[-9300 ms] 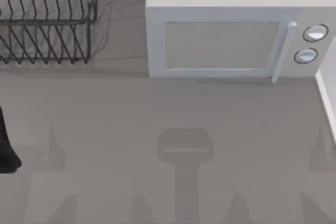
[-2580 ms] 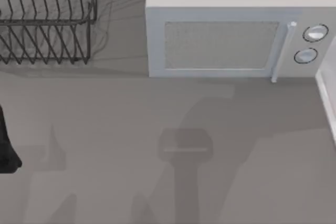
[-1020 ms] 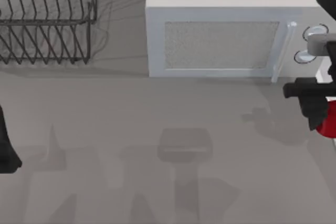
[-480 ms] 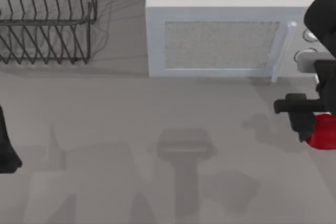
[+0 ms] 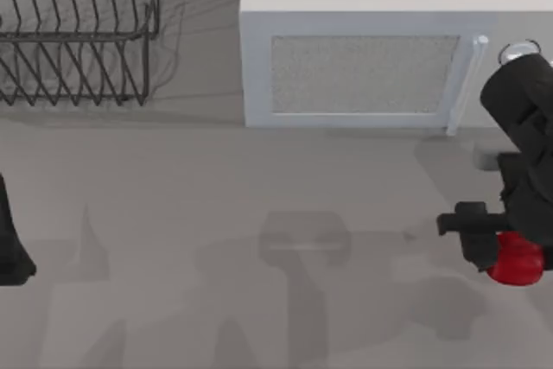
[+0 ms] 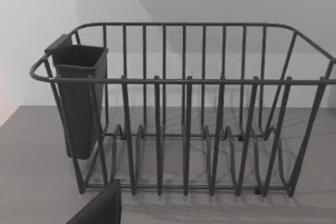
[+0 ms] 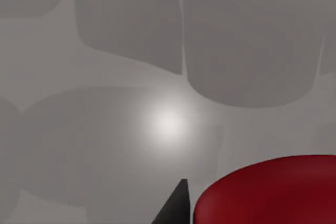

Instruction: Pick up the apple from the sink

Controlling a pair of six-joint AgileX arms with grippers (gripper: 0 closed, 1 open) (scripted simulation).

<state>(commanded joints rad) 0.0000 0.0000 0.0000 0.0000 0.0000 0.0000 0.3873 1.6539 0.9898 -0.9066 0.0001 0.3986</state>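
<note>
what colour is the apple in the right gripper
Dark red apple; the right wrist view shows it best.

At the right edge of the top view, the right arm (image 5: 518, 118) is matte black — a rounded bulky link above blockier parts, perhaps the gripper housing, with a short bar jutting sideways. At the left edge, the left arm (image 5: 10, 244) is a plain black wedge.

Light is even and soft. Top view: the grey table (image 5: 173, 213) carries several faint, overlapping, soft-edged shadows, suggesting more than one overhead source. The dish rack (image 5: 78, 32) casts thin doubled line shadows; a narrow dark band runs along the microwave (image 5: 363, 66) base. Right wrist view: one round glare spot on the table surface, broad pale shadows around it; the apple (image 7: 268, 192) reads dark red, evenly shaded. Left wrist view: bright, clean edges.
</note>
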